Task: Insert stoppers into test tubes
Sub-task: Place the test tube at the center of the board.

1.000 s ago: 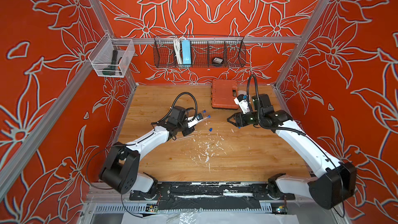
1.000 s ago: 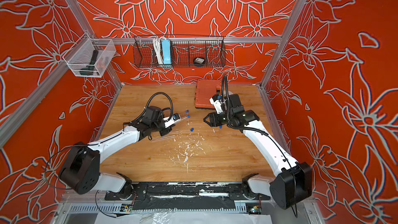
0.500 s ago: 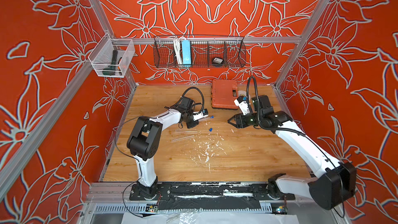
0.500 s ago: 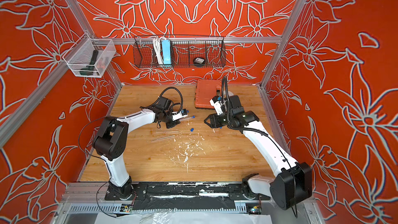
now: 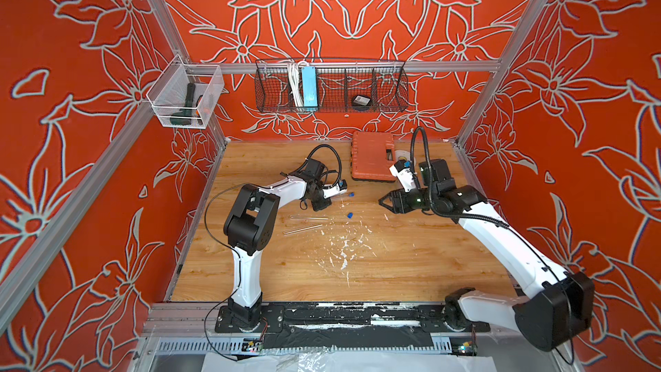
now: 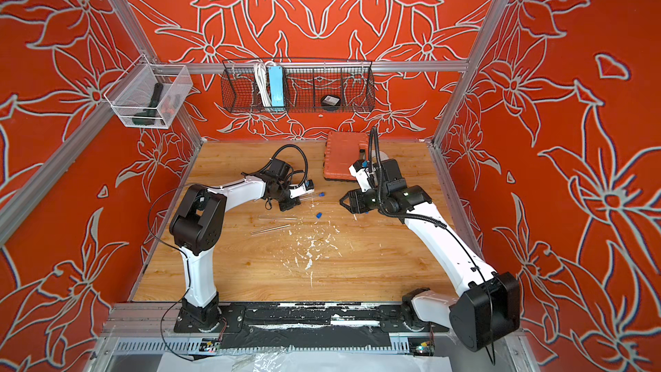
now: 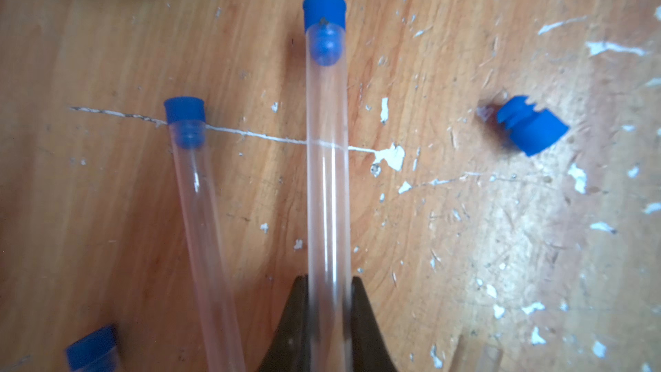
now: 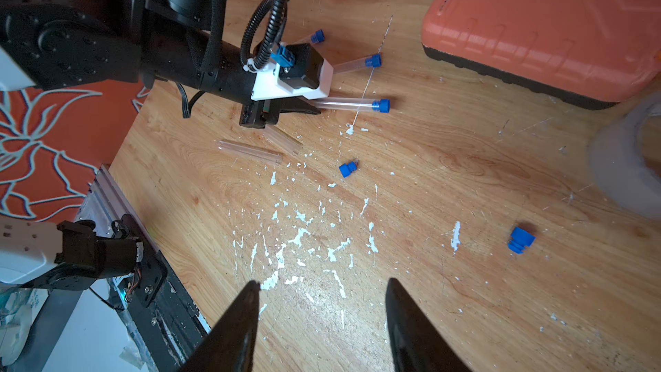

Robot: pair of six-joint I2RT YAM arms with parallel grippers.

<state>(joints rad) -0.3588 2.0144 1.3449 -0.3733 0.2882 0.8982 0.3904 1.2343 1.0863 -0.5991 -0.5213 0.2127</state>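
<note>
Wooden worktop (image 5: 411, 263), paint-flecked around ctr, carries everything. Orange tool case (image 5: 372, 159) lies flat at the back edge, just R of ctr. A whitish tape roll (image 8: 615, 159), blurred, sits by the case's R end. R gripper (image 8: 323, 280) hangs over the worktop R of ctr, jaws approx half apart w/ nothing btwn them. L gripper (image 7: 327, 280), back-left of ctr, is clamped tight on a stoppered test tube (image 7: 327, 173), pinched well back from its blue stopper (image 7: 324, 8), which points toward the R edge; can't tell if the tube touches the wood. Second stoppered tube (image 7: 193, 209) lies just beside it, third stoppered tube (image 8: 311, 38) beyond, nearer the back edge. Two open tubes (image 5: 307, 217) (image 5: 302, 229) lie flat near each other, just front of the L gripper. One loose stopper (image 8: 347, 169) lies near ctr btwn the grippers; another loose stopper (image 8: 520, 240) lies further toward the R edge.
</note>
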